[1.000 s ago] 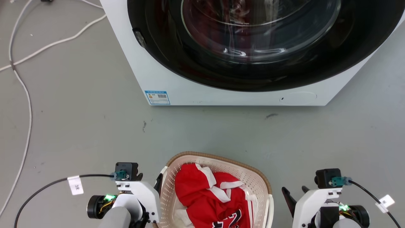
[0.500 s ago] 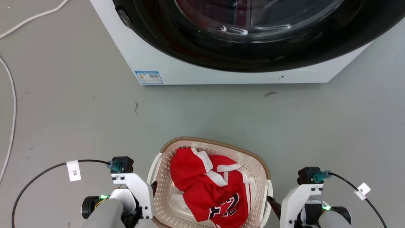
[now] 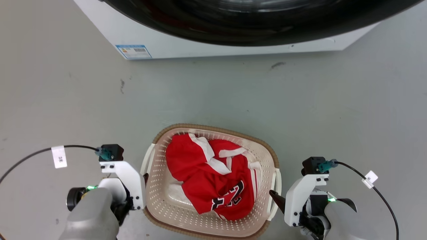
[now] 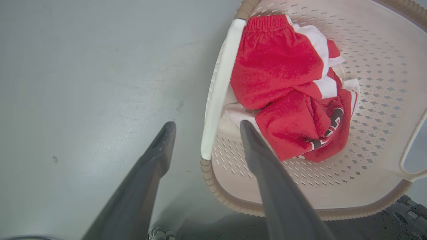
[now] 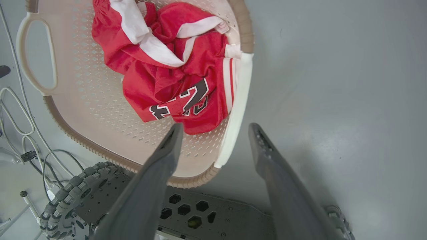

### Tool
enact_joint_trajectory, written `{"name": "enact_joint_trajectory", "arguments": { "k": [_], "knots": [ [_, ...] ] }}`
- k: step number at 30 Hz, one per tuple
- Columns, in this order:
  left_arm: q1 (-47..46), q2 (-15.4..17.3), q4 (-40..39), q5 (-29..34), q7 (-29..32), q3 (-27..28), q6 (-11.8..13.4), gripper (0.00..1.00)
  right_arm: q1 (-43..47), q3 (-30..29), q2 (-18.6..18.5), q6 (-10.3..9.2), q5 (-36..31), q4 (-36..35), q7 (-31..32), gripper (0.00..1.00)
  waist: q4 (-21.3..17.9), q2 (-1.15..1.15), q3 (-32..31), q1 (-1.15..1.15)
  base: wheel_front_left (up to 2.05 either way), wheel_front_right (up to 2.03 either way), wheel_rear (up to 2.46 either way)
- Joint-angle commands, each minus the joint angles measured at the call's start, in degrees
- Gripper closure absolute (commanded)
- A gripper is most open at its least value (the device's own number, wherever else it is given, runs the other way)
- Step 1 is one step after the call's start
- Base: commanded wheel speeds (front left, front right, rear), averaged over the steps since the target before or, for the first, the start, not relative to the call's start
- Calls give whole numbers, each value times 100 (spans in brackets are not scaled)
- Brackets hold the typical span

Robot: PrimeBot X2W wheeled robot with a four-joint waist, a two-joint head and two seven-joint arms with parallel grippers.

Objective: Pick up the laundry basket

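Head view, laundry basket [image 3: 165, 207] upright, handles [image 3: 147, 162] left and right

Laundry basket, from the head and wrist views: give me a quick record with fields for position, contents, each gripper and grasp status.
Laundry basket: on the grey floor, in front of the washing machine
Contents: red and white garment
Left gripper: open, one finger inside and one outside the left handle
Right gripper: open, one finger inside and one outside the right handle
Grasp: neither handle clamped yet
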Motion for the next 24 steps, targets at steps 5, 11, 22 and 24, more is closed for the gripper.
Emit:
{"name": "enact_joint_trajectory", "arguments": {
  "k": [5,11,22,24],
  "knots": [
    [-311,124,84,-98,11,-119,3,0,-320,309,11,-2,325,328,-108,0,-156,0,407,-1,0,0,0],
    [-542,212,200,-161,35,-240,3,0,-564,763,11,-2,743,545,-201,0,-223,0,741,-1,0,0,0],
    [-839,242,344,-299,-7,-384,3,0,-1025,1467,11,-2,1393,854,-388,0,-264,0,1221,-1,0,0,0],
    [-892,233,364,-308,-20,-402,2,0,-1085,1591,11,-2,1520,880,-415,0,-267,0,1287,-1,0,0,0]
  ]
}}
